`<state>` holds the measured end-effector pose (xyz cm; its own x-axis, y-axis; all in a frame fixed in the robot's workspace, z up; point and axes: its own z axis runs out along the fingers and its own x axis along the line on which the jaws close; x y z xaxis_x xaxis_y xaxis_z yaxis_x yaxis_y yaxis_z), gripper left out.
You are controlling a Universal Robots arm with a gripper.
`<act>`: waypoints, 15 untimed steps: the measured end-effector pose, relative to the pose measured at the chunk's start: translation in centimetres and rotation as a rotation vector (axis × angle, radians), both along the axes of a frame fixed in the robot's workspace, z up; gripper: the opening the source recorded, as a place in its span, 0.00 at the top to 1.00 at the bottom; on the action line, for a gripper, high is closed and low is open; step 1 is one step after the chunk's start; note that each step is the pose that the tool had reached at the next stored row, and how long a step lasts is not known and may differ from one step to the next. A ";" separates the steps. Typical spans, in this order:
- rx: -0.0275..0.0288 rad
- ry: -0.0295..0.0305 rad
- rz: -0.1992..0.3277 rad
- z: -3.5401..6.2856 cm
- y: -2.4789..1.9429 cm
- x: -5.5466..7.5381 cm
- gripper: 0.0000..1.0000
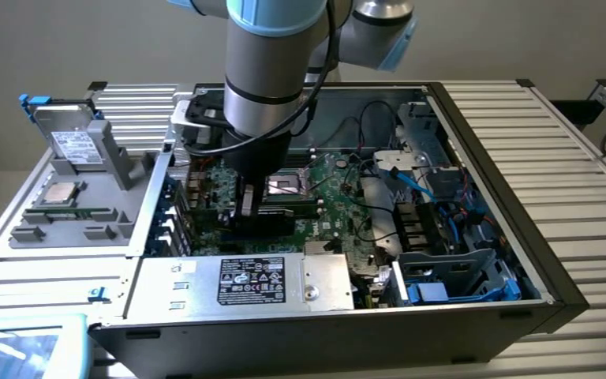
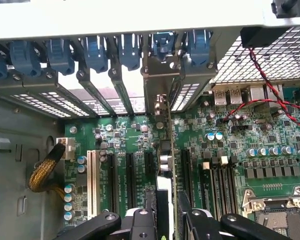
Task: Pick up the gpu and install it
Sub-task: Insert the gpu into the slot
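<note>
Gpu (image 2: 168,161) upright, clamped between tool's (image 2: 167,200) jaws

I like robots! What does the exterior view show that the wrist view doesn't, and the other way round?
Exterior view: the robot arm, a silver box with a black label, a grey tray beside the case. Wrist view: blue clips in a row, a white slot, a braided yellow cable, the gpu edge-on. Both: the gripper, the green motherboard and its processor socket.

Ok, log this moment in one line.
gripper: shut on gpu | gpu: upright on edge, at motherboard expansion slots | seated: cannot tell
</note>
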<state>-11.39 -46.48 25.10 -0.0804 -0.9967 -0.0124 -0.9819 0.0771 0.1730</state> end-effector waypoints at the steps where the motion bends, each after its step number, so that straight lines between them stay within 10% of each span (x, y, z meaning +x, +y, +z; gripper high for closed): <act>1: 0.0000 0.0000 0.002 0.00 0.01 0.0 0.73; 15: -0.0007 0.0002 0.018 0.83 0.02 0.0 0.73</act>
<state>-11.40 -46.46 25.94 -0.0620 -0.9980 -0.0117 -0.9831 0.0590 0.1732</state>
